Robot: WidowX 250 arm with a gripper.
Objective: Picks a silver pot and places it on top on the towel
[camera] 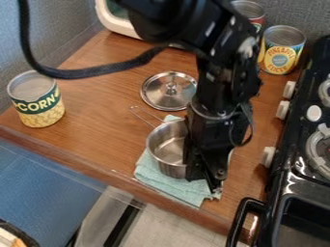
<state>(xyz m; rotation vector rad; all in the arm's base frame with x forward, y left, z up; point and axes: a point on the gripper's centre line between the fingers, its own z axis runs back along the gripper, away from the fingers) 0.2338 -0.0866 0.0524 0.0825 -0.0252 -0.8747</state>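
Observation:
The black gripper [209,176] hangs at the right side of the silver pot, its lower end over the towel. The silver pot [169,150] stands upright on the folded light green towel [169,185], near the counter's front edge, with its wire handle pointing to the upper left. The arm hides the pot's right side and part of the towel. Whether the gripper holds the pot's wall cannot be told.
A silver lid [169,90] lies behind the pot. A corn can [36,100] stands at the left, a pineapple can [281,50] and another can [250,10] at the back right. The black stove [283,193] borders the counter's right side.

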